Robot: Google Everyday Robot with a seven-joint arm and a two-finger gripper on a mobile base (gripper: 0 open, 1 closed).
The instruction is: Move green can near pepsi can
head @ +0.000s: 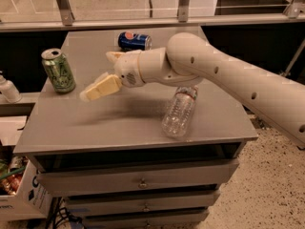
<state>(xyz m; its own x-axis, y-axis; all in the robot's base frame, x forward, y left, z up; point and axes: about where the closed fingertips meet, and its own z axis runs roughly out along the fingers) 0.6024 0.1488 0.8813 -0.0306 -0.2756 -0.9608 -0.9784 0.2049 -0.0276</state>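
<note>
The green can [58, 70] stands upright at the left edge of the grey table [95, 123]. The pepsi can [134, 40] lies on its side at the back middle of the table, well to the right of the green can. My gripper [97, 75] is open and empty above the table, a short way to the right of the green can and not touching it. One finger [101, 88] points down-left towards the can. The white arm [228, 78] reaches in from the right, in front of the pepsi can.
A clear plastic bottle [180, 111] lies on its side under the arm, near the table's front right. A small white bottle [7, 89] stands on a lower shelf to the left. Drawers [138, 180] are below the top. A rail [143, 20] runs behind.
</note>
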